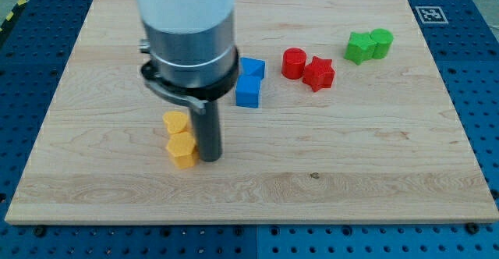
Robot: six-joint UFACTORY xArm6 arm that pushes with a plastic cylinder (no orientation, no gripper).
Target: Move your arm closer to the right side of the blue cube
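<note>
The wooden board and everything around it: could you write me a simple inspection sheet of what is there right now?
Surface: wooden board, lying flat on a blue perforated table.
Job's things: blue cube, touching a second blue block just above it.
Clutter: two yellow blocks stacked along the view; red cylinder touching a red star; two green blocks side by side.
Grippers: none; my tip rests right of the yellow blocks, below-left of the blue cube.
Cables: nothing seen.
Surroundings: a square marker at the board's top-right corner.
</note>
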